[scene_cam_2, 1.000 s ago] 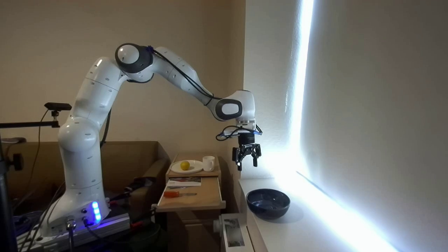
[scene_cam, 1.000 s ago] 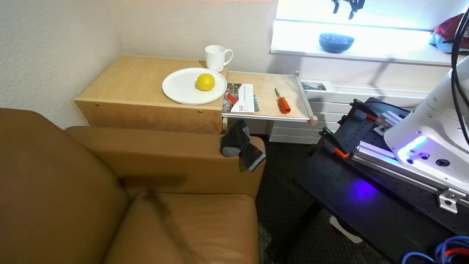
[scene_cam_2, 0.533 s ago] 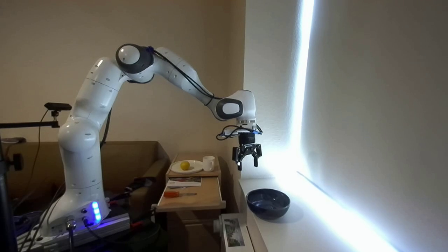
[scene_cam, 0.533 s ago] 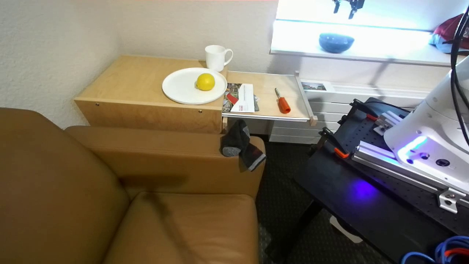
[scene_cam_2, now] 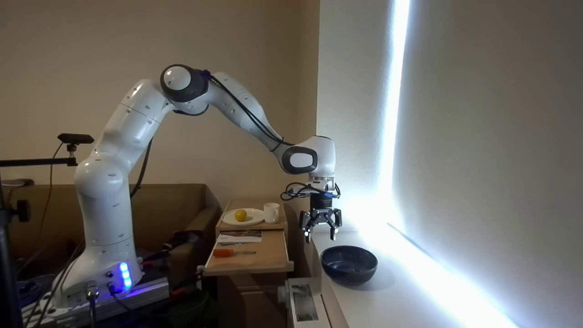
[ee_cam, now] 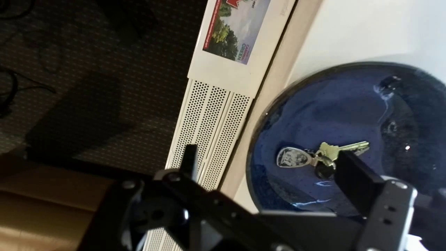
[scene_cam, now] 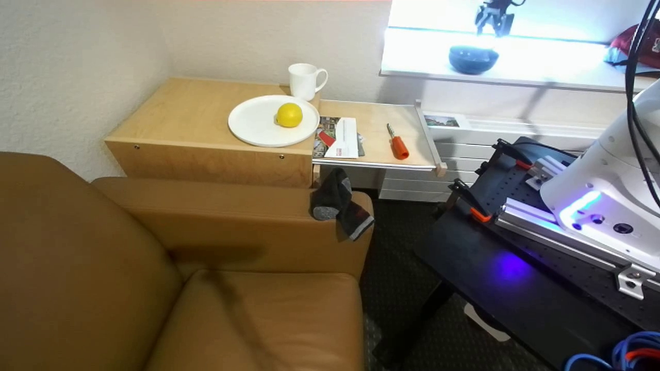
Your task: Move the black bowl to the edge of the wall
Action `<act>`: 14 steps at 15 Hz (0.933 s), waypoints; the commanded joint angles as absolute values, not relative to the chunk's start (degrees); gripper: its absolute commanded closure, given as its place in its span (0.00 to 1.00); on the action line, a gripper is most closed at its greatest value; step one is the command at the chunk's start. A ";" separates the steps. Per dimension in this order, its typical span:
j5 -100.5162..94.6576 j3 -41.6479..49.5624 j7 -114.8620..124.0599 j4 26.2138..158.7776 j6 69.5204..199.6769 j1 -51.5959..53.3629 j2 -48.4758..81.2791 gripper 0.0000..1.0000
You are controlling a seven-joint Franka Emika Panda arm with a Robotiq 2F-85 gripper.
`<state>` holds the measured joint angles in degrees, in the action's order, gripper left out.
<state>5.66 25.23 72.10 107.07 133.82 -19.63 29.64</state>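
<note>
Above the left edge of the windowsill (scene_cam_2: 378,310) in an exterior view, the gripper (scene_cam_2: 320,236) has come down toward the black bowl (scene_cam_2: 349,273), jaws wide apart, holding nothing. The bowl stands unmoved on the windowsill, keys (ee_cam: 328,151) inside: likely a rim-grasp approach, the carry still ahead.

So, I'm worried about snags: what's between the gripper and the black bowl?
In both exterior views, only open air shows between the gripper and the black bowl; the wrist view shows keys inside the bowl.
</note>
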 commanded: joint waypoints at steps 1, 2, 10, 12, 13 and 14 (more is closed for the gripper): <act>6.06 25.99 73.86 111.09 141.61 -20.37 30.34 0.00; 5.77 26.41 74.49 111.35 142.43 -20.27 31.17 0.00; 5.45 26.46 74.49 110.01 140.75 -19.72 33.08 0.00; 6.35 25.64 74.90 108.97 139.72 -20.06 35.61 0.00; 6.86 25.25 74.80 108.71 139.55 -20.30 36.50 0.00; 7.75 24.60 74.74 108.28 139.78 -20.73 37.66 0.00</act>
<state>5.99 25.89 74.19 110.86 141.06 -19.81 33.80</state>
